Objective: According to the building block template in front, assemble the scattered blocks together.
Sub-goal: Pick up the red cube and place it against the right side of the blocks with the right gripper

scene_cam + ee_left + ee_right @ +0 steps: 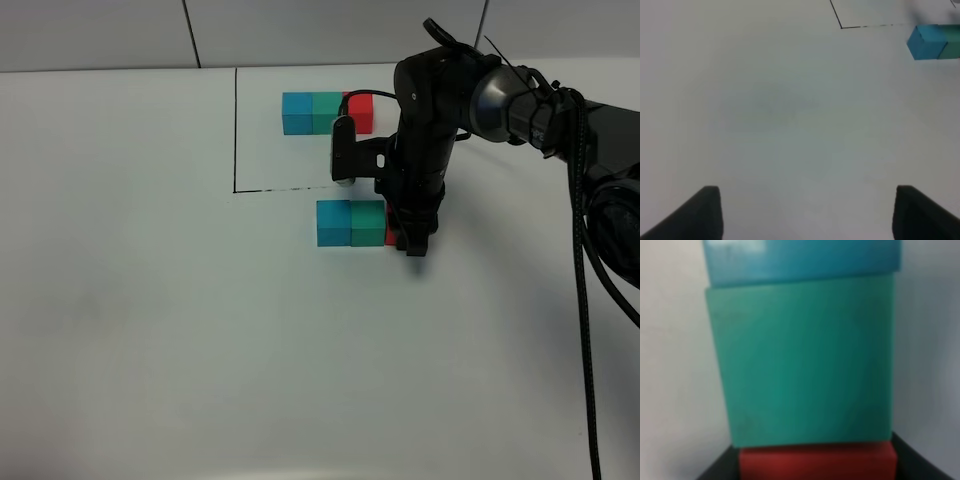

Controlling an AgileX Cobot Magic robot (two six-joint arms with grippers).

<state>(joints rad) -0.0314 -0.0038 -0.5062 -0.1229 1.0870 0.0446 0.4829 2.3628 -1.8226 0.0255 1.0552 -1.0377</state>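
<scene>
The scattered blocks sit nearly assembled: blue cube (332, 222) and green cube (367, 222) touch, and the red cube (817, 463) lies clamped between my right gripper (411, 243) fingers, pressed against green — matching the template (327, 112) beyond. Releasing remains. My left gripper (805, 212) fingers stand apart, empty.

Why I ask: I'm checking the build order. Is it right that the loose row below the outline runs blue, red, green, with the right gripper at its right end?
Not quite. In the exterior high view the row runs blue cube, green cube, red cube, red at the right gripper. The right wrist view shows the same order.
</scene>
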